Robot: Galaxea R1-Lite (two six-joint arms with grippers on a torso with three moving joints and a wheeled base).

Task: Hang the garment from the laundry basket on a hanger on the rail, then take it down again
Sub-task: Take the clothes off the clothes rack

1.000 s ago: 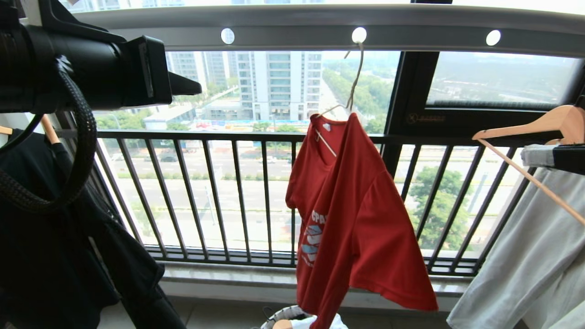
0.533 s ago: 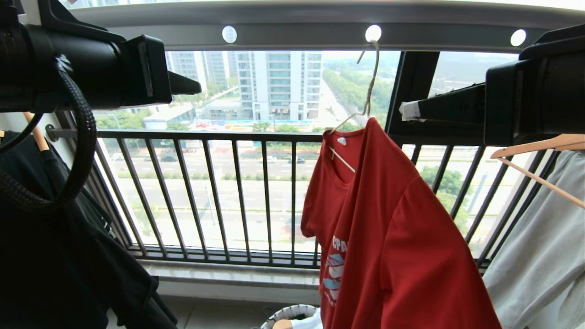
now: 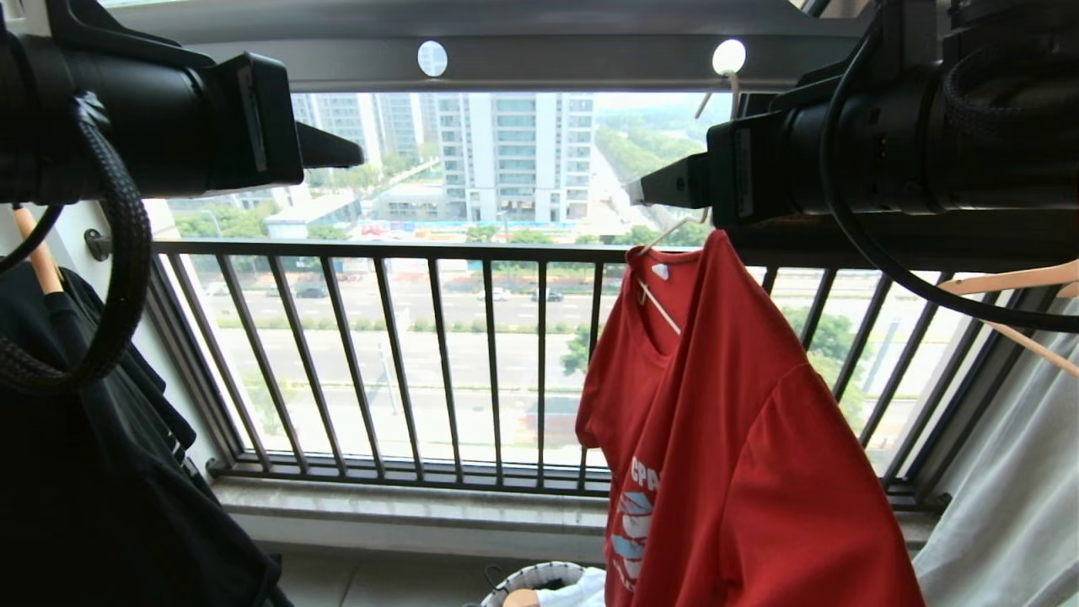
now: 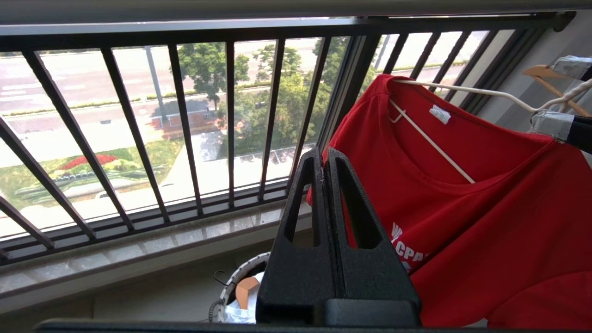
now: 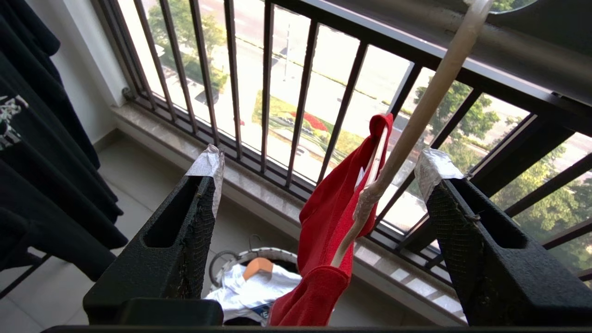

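The red garment (image 3: 742, 438) hangs on the cream hanger (image 3: 662, 308), whose hook sits in a hole of the grey rail (image 3: 548, 59). My right gripper (image 3: 653, 190) is raised level with the hanger's neck, just under the rail. Seen from the right wrist, this gripper (image 5: 321, 159) is open and the twisted hanger neck (image 5: 416, 115) passes between its taped fingertips, touching neither. My left gripper (image 3: 354, 156) is held high to the left, apart from the garment; in its wrist view the gripper (image 4: 322, 155) is shut and empty. The laundry basket (image 3: 527, 577) stands on the floor below.
A black shirt (image 3: 84, 472) hangs at the left. A wooden hanger (image 3: 1011, 278) with a pale garment (image 3: 1011, 506) hangs at the right. The dark barred window railing (image 3: 421, 253) stands behind. White clothes (image 5: 249, 291) lie in the basket.
My right arm has risen into the head view from the right and reached the hanger's neck, its jaws opening. The head view has barely shifted, but the red garment sits further right. The left arm has kept still.
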